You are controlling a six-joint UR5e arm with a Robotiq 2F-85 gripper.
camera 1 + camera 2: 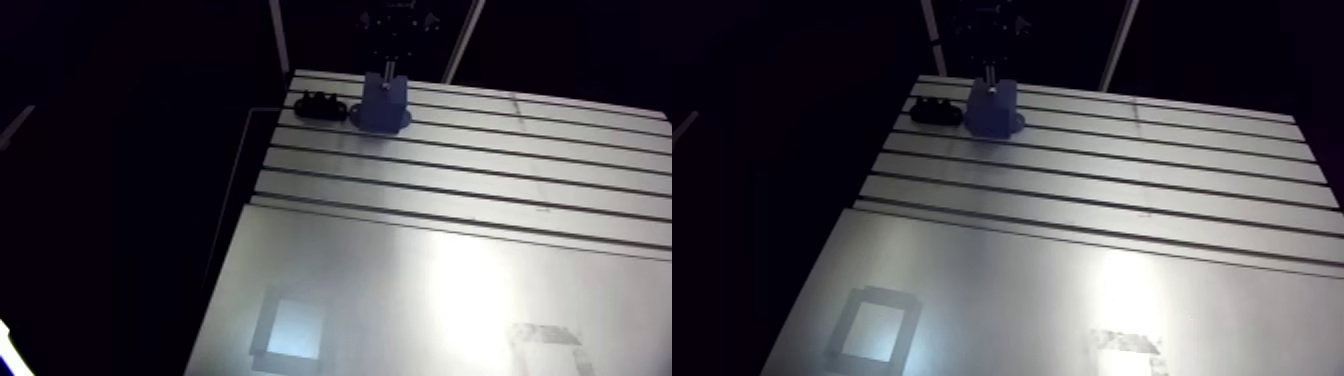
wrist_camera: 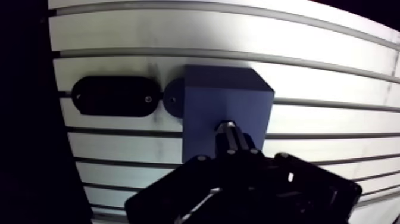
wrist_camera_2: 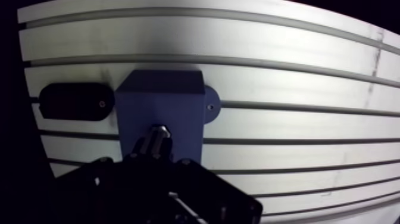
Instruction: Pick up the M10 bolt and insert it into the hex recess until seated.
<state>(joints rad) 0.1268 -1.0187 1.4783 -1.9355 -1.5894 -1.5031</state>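
One bolt [image 2: 228, 133], pinched in the shadowed claw [image 2: 233, 154], overlaps the blue block [image 2: 220, 98]; contact unclear.

The dark gripper [image 2: 237, 154] is covering the rear of the M10 bolt [image 2: 228, 131], whose tip is hiding the hex recess on the blue block [image 2: 208, 110]. The arm view's top edge is cutting the gripper off; the black holder [image 1: 322, 104] is looking too small for details.
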